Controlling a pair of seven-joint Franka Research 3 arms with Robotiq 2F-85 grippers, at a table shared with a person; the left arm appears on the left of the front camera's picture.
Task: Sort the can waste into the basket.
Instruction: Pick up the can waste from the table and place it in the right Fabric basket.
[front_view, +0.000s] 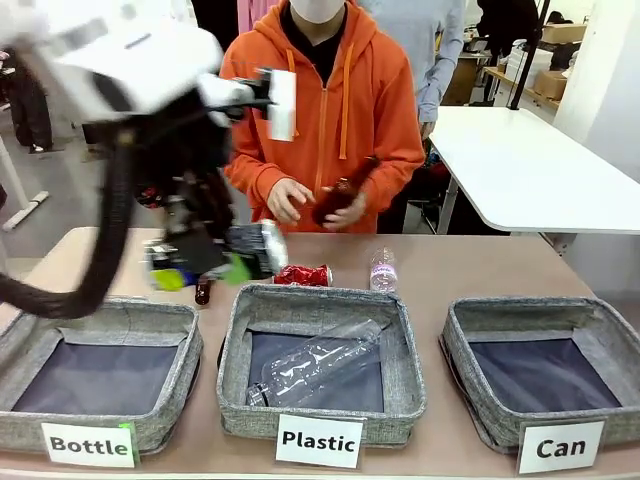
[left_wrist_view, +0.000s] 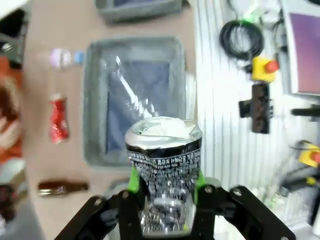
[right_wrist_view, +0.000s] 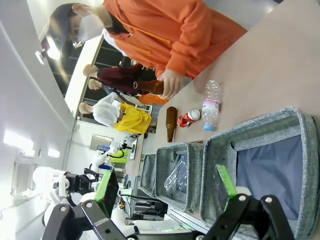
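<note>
On the left, my left claw (left_wrist_view: 166, 186) is pinching the small black metal drink can with a silver top and white printed writing on its body. It is held up off the table (front_view: 480, 270), above the far left corner of the grey woven basket labelled "Plastic" (front_view: 322, 300). The can's wall looks dented. I judge it to be thin, light and easily crumpled, and slick against the green pads (left_wrist_view: 133, 179), so a moderate squeeze at mid-body suits it better than a hard one.

Just right of it, the crushed shiny red can with white marks (front_view: 303, 275) lies on its side on the table, behind the far rim of that basket. It should weigh almost nothing, its creases make it stiffer, and it may skid. I would take it across its short width.

Far right stands the grey woven-fabric basket labelled "Can" (front_view: 540, 310), with nothing in it. My right claw (right_wrist_view: 167, 185) is spread wide with nothing between its pads, near that basket.
</note>
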